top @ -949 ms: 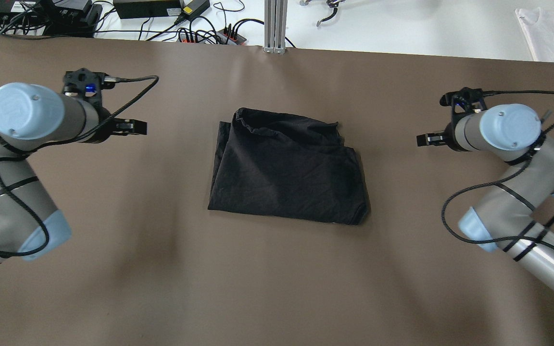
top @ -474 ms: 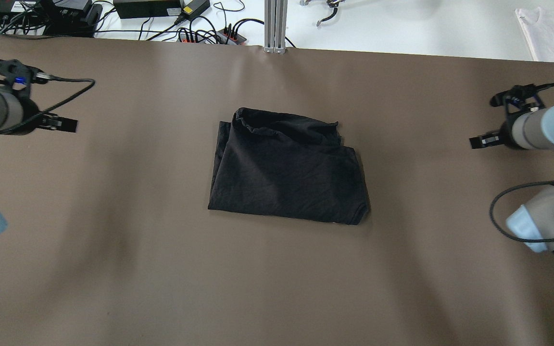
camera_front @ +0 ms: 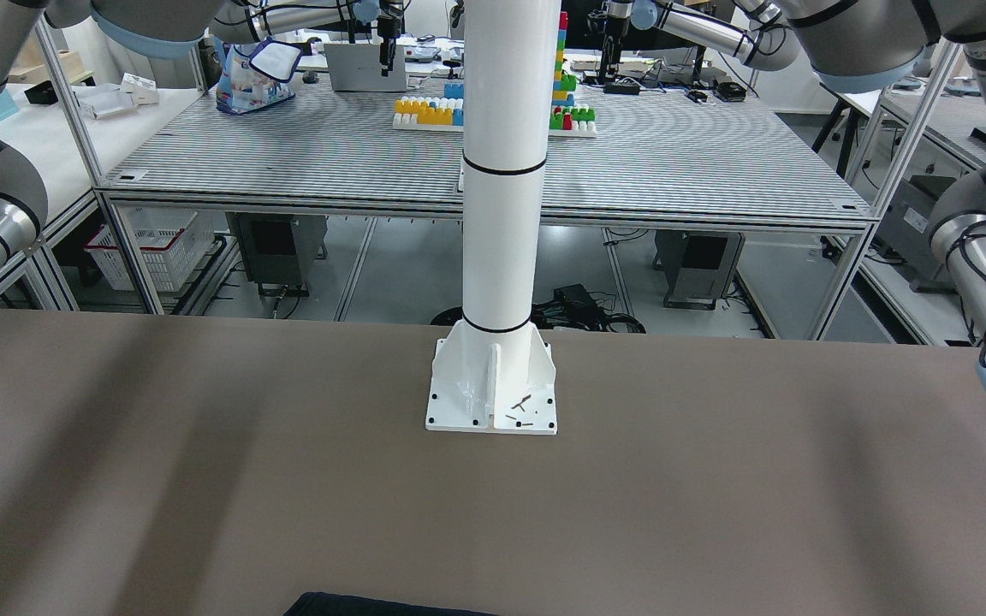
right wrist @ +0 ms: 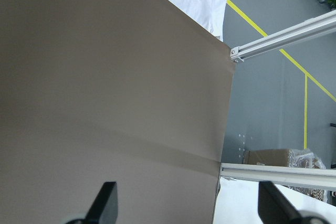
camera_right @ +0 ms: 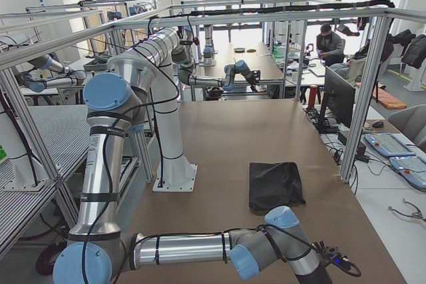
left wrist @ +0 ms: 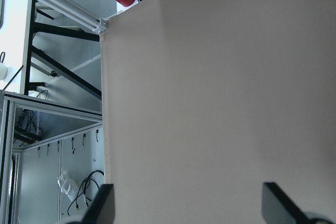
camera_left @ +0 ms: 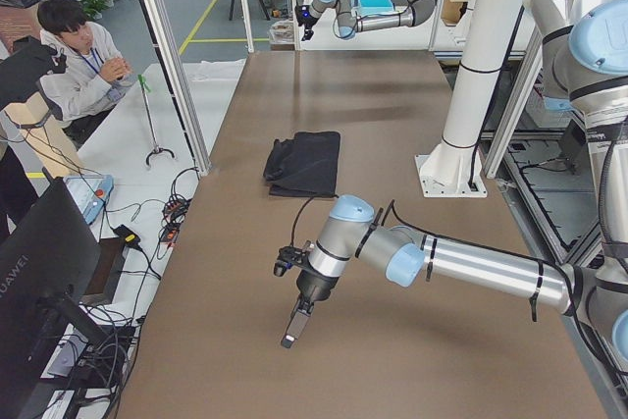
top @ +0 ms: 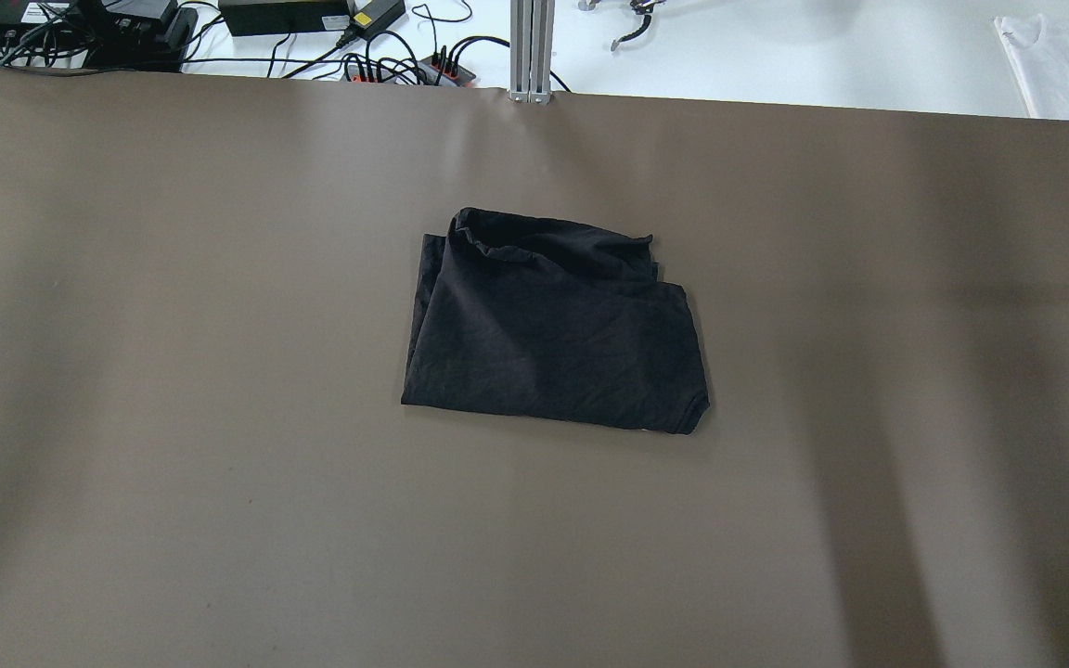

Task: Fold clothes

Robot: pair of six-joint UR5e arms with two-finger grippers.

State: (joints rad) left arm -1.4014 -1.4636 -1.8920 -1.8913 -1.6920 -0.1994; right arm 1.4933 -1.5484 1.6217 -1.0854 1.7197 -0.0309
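A black garment [top: 553,334] lies folded in a rough rectangle at the middle of the brown table [top: 219,510]. It also shows in the exterior left view [camera_left: 306,162], the exterior right view [camera_right: 275,184] and at the bottom edge of the front-facing view [camera_front: 373,606]. Neither arm shows in the overhead view. My left gripper [left wrist: 189,203] is open and empty over bare table near its left end, far from the garment; it also shows in the exterior left view [camera_left: 294,324]. My right gripper [right wrist: 189,200] is open and empty over bare table near the right end.
The robot's white post base [camera_front: 493,385] stands at the table's near edge. A white cloth [top: 1068,56] lies on the white bench beyond the far right corner. Cables and power bricks [top: 312,28] lie beyond the far edge. An operator [camera_left: 83,56] sits beside the table.
Both arms have drawn outward to the table's ends and left the overhead view. The garment has not moved.
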